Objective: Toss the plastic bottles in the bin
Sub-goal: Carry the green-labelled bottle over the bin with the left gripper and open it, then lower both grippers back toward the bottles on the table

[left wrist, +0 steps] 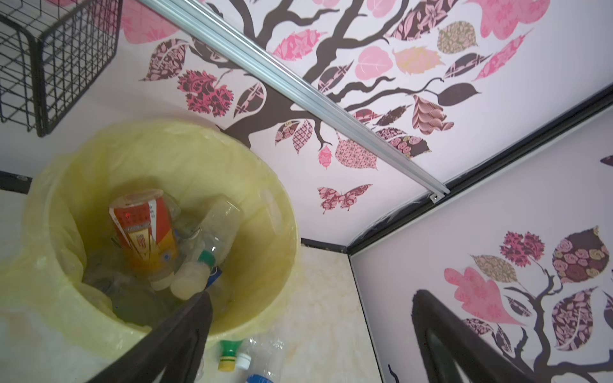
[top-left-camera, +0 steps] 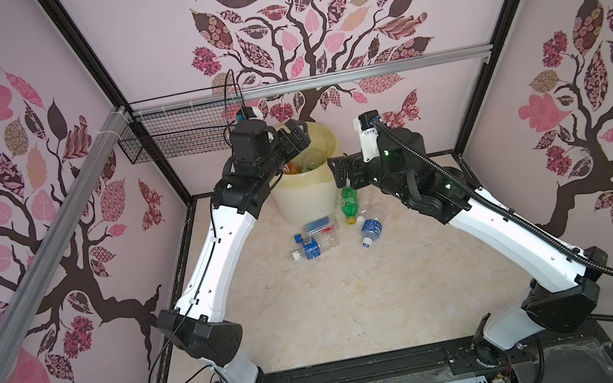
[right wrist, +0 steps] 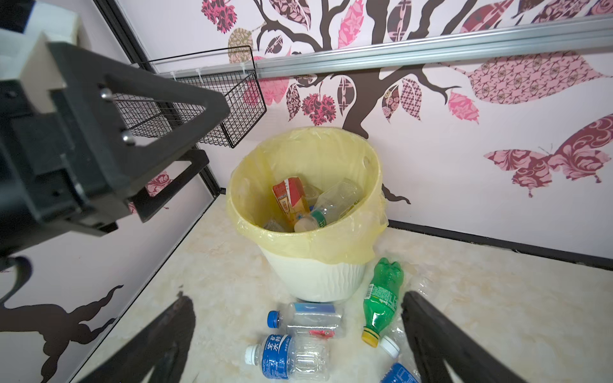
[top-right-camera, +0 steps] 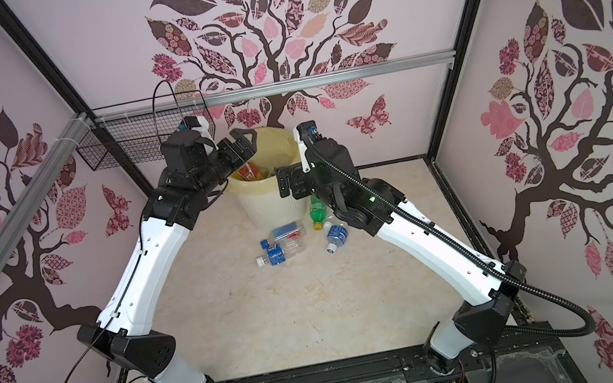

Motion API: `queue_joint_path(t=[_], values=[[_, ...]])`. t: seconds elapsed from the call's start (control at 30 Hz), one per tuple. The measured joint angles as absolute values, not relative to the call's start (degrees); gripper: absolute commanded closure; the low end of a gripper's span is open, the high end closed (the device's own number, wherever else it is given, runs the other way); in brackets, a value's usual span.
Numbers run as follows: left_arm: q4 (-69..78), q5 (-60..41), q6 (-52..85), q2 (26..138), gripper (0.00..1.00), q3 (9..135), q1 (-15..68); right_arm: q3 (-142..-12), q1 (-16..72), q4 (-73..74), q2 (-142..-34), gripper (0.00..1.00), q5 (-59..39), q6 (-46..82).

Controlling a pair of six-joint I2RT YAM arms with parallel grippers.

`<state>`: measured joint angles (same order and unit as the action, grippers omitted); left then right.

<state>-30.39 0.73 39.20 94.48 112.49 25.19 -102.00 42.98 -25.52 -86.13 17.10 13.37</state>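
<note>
Several plastic bottles (top-left-camera: 316, 246) lie on the floor beside the bin (top-left-camera: 311, 204).
We see them at frame centre, just below the cream bin's base; more sit inside it. The green bottle (top-left-camera: 349, 203) lies just below our right gripper (top-left-camera: 340, 173), its long axis running up-down in a top view, yellow cap lowest. Those jaws are spread and empty. Our left gripper (top-right-camera: 244, 146), also spread and empty, hangs over the bin's upper-left rim.

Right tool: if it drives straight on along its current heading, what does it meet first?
Most likely the bin, at its lined near rim. The open right tool seems aimed at the bin's mouth. The green bottle lies lower, apparently under that line. Depth is hard to judge from the wrist view.
</note>
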Motion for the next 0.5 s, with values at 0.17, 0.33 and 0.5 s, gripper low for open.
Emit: queue_joint_path(t=[0.17, 0.33, 0.5], values=[[-31.9, 0.1, 37.5, 87.4, 0.03, 101.0, 25.1, -98.0, 43.0, -26.2, -85.3, 0.01, 17.1, 16.2], [-33.3, -0.4, 35.6, 80.8, 0.03, 89.4, 25.0, -91.9, 43.0, -27.9, -82.3, 0.00, 17.1, 19.7], [-35.9, -0.5, 34.1, 77.7, 0.03, 78.6, 25.0, -85.5, 43.0, -29.0, -78.5, 0.01, 16.4, 23.8]])
